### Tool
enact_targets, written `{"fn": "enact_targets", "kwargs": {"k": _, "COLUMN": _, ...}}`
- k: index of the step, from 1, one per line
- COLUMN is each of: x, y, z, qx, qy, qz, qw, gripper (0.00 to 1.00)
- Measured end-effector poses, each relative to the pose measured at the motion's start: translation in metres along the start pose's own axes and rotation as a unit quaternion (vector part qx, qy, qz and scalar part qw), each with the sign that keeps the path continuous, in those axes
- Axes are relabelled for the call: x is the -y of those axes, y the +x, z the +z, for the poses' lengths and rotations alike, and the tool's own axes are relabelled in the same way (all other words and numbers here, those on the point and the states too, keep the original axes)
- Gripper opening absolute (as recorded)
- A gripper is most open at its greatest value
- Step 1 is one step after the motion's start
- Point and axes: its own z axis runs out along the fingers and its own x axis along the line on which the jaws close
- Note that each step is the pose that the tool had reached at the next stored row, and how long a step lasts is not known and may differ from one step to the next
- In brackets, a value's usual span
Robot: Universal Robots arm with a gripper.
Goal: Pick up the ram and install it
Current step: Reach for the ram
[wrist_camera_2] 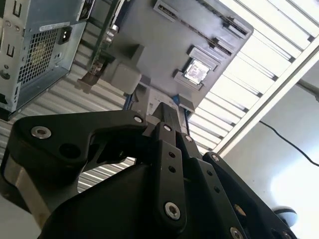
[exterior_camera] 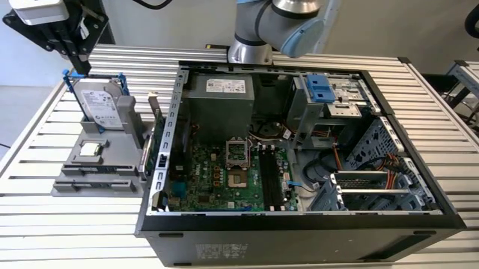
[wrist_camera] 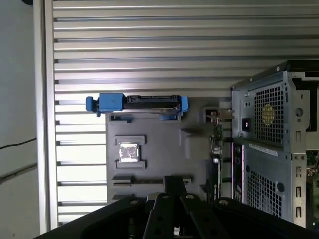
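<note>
Exterior view: the gripper point(exterior_camera: 78, 70), pinched shut and empty, hovered above the hard drive point(exterior_camera: 101, 106). At the drive's six o'clock, the ram point(exterior_camera: 152, 131) stood on edge, likely light, stiff and fragile, and best gripped along its upper edge.

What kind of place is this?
Probably a robotics lab bench for computer assembly: an open computer case on a slatted metal table, a grey parts fixture, a robot arm.

Exterior view: high, angled down over open computer case point(exterior_camera: 299, 241) and grey parts holder point(exterior_camera: 75, 188) on slatted surface point(exterior_camera: 75, 224). Both wrist views: past gripper point(wrist_camera: 174, 183) onto same holder; first straight down, second oblique.
</note>
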Motion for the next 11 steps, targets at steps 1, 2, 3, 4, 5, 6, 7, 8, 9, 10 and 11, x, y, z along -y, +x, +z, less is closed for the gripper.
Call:
{"fn": "enact_targets", "kwargs": {"k": 1, "x": 0.0001, "y": 0.0017, "z": 0.0000, "qx": 0.0000, "qy": 0.0000, "qz": 0.000, "qw": 1.00000, "gripper": 0.00}}
{"fn": "enact_targets", "kwargs": {"k": 2, "x": 0.0001, "y": 0.0033, "z": 0.0000, "qx": -0.0001, "qy": 0.0000, "qz": 0.000, "qw": 1.00000, "gripper": 0.00}}
{"fn": "enact_targets", "kwargs": {"k": 3, "x": 0.0001, "y": 0.0047, "z": -0.0001, "qx": -0.0002, "qy": 0.0000, "qz": 0.000, "qw": 1.00000, "gripper": 0.00}}
{"fn": "enact_targets", "kwargs": {"k": 4, "x": 0.0002, "y": 0.0064, "z": -0.0001, "qx": -0.0003, "qy": 0.0000, "qz": 0.000, "qw": 1.00000, "gripper": 0.00}}
{"fn": "enact_targets", "kwargs": {"k": 5, "x": 0.0002, "y": 0.0078, "z": -0.0001, "qx": -0.0003, "qy": 0.0000, "qz": 0.000, "qw": 1.00000, "gripper": 0.00}}
{"fn": "enact_targets", "kwargs": {"k": 6, "x": 0.0003, "y": 0.0093, "z": -0.0002, "qx": -0.0004, "qy": 0.0000, "qz": 0.000, "qw": 1.00000, "gripper": 0.00}}
{"fn": "enact_targets", "kwargs": {"k": 7, "x": 0.0003, "y": 0.0106, "z": -0.0002, "qx": -0.0006, "qy": 0.0000, "qz": 0.000, "qw": 1.00000, "gripper": 0.00}}
{"fn": "enact_targets", "kwargs": {"k": 8, "x": 0.0004, "y": 0.0119, "z": -0.0002, "qx": -0.0007, "qy": 0.0000, "qz": 0.000, "qw": 1.00000, "gripper": 0.00}}
{"fn": "enact_targets", "kwargs": {"k": 9, "x": 0.0004, "y": 0.0134, "z": -0.0003, "qx": -0.0009, "qy": 0.0000, "qz": 0.000, "qw": 1.00000, "gripper": 0.00}}
{"fn": "enact_targets", "kwargs": {"k": 10, "x": 0.0005, "y": 0.0150, "z": -0.0003, "qx": -0.0010, "qy": 0.0000, "qz": 0.000, "qw": 1.00000, "gripper": 0.00}}
{"fn": "enact_targets", "kwargs": {"k": 11, "x": 0.0005, "y": 0.0164, "z": -0.0003, "qx": -0.0012, "qy": 0.0000, "qz": 0.000, "qw": 1.00000, "gripper": 0.00}}
